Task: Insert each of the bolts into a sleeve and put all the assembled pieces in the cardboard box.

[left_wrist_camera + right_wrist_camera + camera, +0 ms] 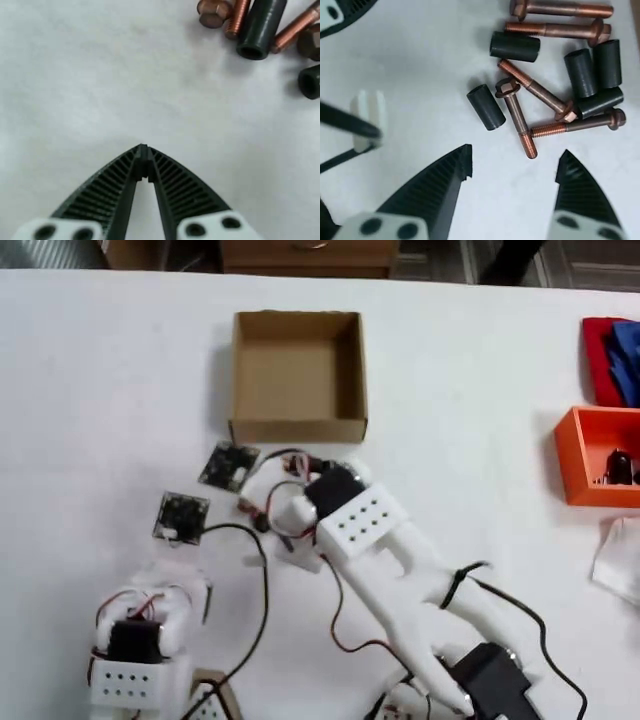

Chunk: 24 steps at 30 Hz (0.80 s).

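step: first pick; no bolt is in a sleeve yet, all parts lie loose
right gripper [516,155]: jaws spread wide, hanging over the pile
left gripper [143,150]: jaws pressed together, holding nothing, near the pile over bare tabletop [100,75]
pile: on the tabletop just on the near side of the cardboard box [300,375], under the right arm's wrist
box: toward the far edge, about mid-width, open top, 0 pieces inside
bolts [560,9]: 5, copper-coloured, flanged hex heads
sleeves [580,72]: 5, short black tubes
best target: lone sleeve [486,106], apart from the other 4, just beside the nearest bolt [517,117]; that bolt's shank also lies across the jaws' closing line
how: come straight down, centre the part between the jaws, close across its width, not end to end
avoid: the 3 sleeves bunched with 2 bolt heads; a grab there likely drags neighbours
mating: left jaws must open to take the other part; line bore and thread on 1 axis
risk: round parts roll on the smooth tabletop
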Each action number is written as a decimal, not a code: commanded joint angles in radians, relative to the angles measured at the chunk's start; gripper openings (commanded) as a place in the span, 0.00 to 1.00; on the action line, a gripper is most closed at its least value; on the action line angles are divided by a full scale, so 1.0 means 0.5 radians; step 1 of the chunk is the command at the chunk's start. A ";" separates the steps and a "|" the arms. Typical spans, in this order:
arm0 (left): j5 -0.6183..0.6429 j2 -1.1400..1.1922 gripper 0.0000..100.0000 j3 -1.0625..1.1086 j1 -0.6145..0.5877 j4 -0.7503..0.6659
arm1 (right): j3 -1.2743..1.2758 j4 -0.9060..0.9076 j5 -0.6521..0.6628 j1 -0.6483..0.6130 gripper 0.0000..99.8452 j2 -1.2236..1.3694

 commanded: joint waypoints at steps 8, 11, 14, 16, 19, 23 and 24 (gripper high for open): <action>0.000 -0.006 0.03 0.057 -1.301 -0.733 | -0.006 -0.167 -0.012 0.232 0.27 -0.060; 0.000 -0.006 0.03 0.057 -1.777 -1.022 | -0.003 -0.167 -0.012 0.149 0.27 -0.060; 0.000 -0.006 0.03 0.057 -1.915 -1.056 | 0.031 -0.204 -0.012 0.078 0.27 -0.041; -0.009 -0.006 0.03 0.057 -1.921 -0.991 | 0.061 -0.235 -0.012 0.035 0.27 -0.002; -0.135 -0.006 0.03 0.041 -1.955 -0.918 | 0.080 -0.269 -0.012 -0.035 0.27 0.091; -0.577 -0.006 0.03 -0.066 -1.992 -0.786 | 0.071 -0.272 0.000 -0.140 0.27 0.250; -0.611 -0.006 0.03 -0.066 -1.989 -0.761 | 0.071 -0.281 0.000 -0.149 0.27 0.302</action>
